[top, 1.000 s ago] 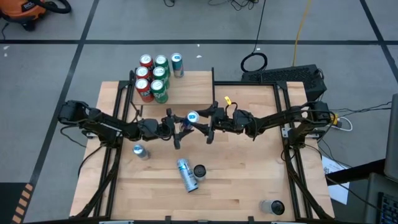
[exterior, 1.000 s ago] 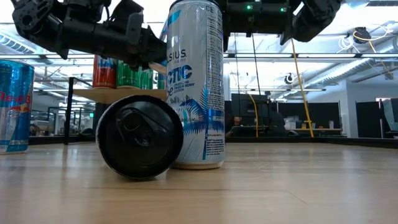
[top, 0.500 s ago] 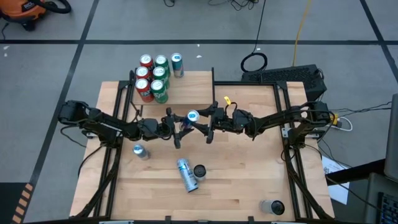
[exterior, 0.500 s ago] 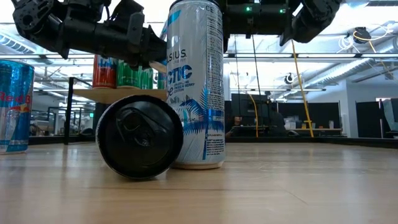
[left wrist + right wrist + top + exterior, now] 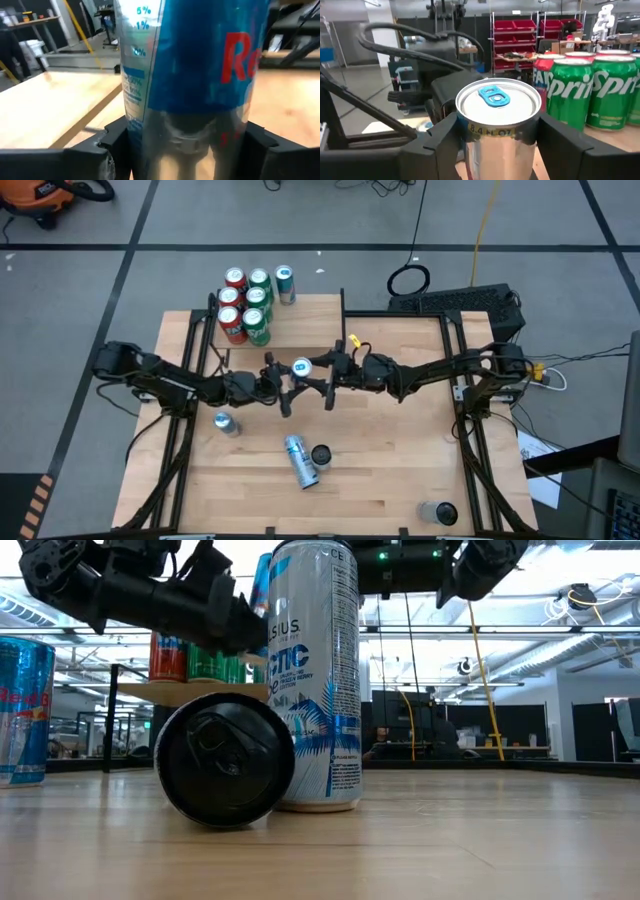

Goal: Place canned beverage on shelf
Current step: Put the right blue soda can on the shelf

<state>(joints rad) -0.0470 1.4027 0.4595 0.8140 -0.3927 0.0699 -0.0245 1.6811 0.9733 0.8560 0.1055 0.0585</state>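
A blue and silver canned beverage stands upright in the air over the table's middle, between my two arms. My left gripper comes from the left and is shut on its lower part. My right gripper comes from the right and is shut on its top end. The shelf stands just beyond them at the far edge. Several red and green cans stand on its left end. In the low view only a blue sliver of the held can shows. My left gripper pinches the can's silver lower band between its two fingers, one on each side. The fingers lie level and come from the table's left. The can stands upright in the hold, clear of the table. My right gripper pinches the can just under its top rim, one finger on each side. The fingers lie level and come from the table's right. The lid with its blue tab faces up.
A small can stands near the left arm. A white-and-blue can and a black can sit side by side nearer the front. A dark round thing sits at the front right corner. The shelf's right end is bare board.
My right gripper has moved toward the table's left, closer to my left gripper. The can's top has shifted a little the same way while staying upright.
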